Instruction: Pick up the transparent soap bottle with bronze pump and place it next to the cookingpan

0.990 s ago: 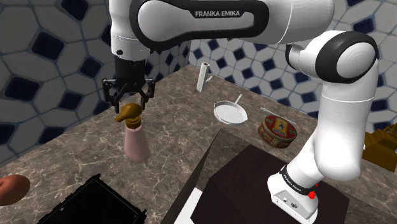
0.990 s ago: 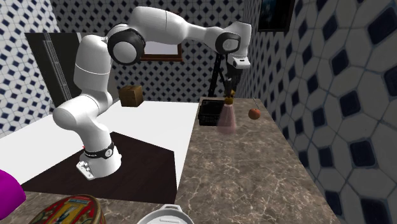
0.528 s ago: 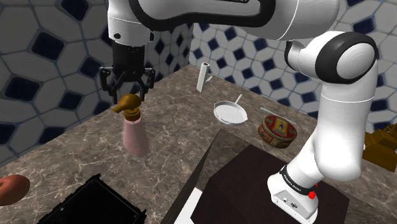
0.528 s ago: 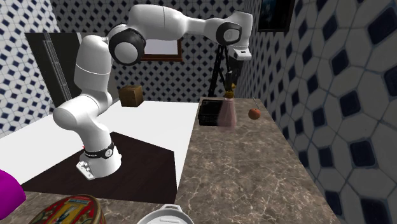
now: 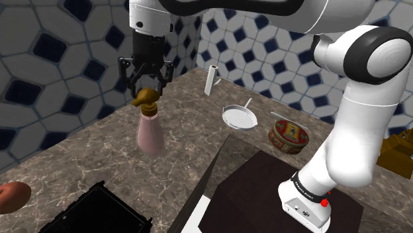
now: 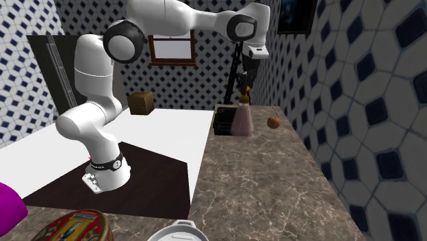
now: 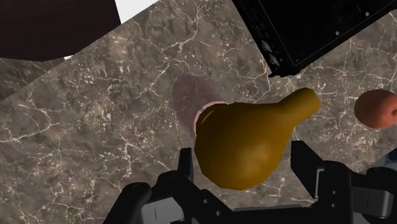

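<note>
Lying farthest to the shoulder view's left of the pan (image 5: 239, 118), a reddish round fruit (image 5: 12, 195) sits on the brown marbled surface (image 5: 192, 129). A black crate (image 5: 99, 210) comes next, also well left of the pan. Closer to the pan, but well apart from it on that same side, the soap bottle (image 5: 151, 132) stands upright with its long axis vertical. Its pinkish see-through body is below and the bronze pump (image 5: 147, 99) on top. The spout points away from the pan, toward the fruit in the wrist view. The tool (image 5: 147, 90) hangs straight above, its fingers (image 7: 186, 164) drawn in against either side of the pump head, gripping it. Whether the base clears the surface I cannot tell. A white roll (image 5: 212, 79) stands just behind the pan, and a round tin (image 5: 288, 136) lies just right of it.
</note>
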